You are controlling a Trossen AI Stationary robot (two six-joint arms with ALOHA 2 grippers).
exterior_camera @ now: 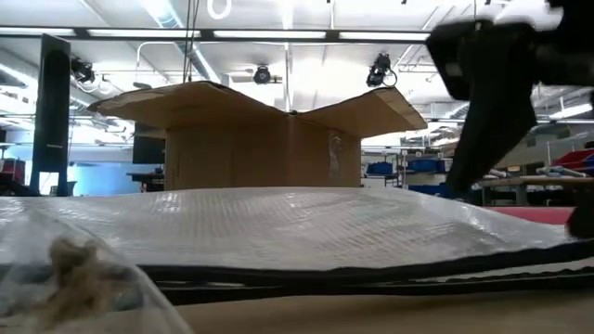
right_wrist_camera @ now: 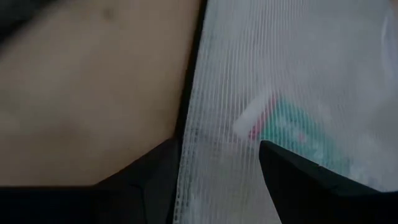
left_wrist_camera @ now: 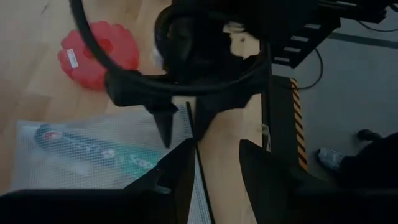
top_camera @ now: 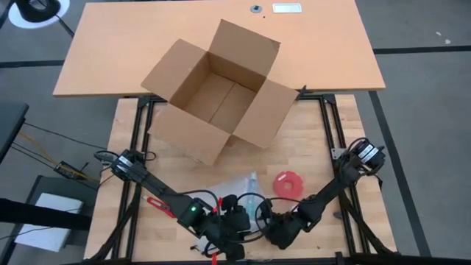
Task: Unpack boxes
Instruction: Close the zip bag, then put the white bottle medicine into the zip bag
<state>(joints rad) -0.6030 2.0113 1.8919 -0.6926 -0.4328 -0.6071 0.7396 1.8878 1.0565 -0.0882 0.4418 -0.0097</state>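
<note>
The brown cardboard box (top_camera: 221,92) stands open on the table's far half, its four flaps spread; in the low view the box (exterior_camera: 260,139) shows behind the bag. A clear mesh-patterned plastic bag (top_camera: 244,195) lies flat near the front edge with a green-and-white tube (left_wrist_camera: 93,149) inside. My left gripper (left_wrist_camera: 217,180) and my right gripper (right_wrist_camera: 217,186) are both open. They face each other over the bag's near end, the right one low with the bag's dark edge (left_wrist_camera: 198,155) between its fingers. My left gripper slants down from the table's left. Whether a finger of it touches the bag, I cannot tell. My right gripper straddles the bag's dark edge (right_wrist_camera: 186,130) from the table's right, slanting down. Whether it touches the bag, I cannot tell.
A red round ridged object (top_camera: 288,183) lies on the table to the right of the bag. A small red item (top_camera: 158,205) lies under the left arm. A person's shoe (left_wrist_camera: 333,158) shows on the floor beyond the table's edge.
</note>
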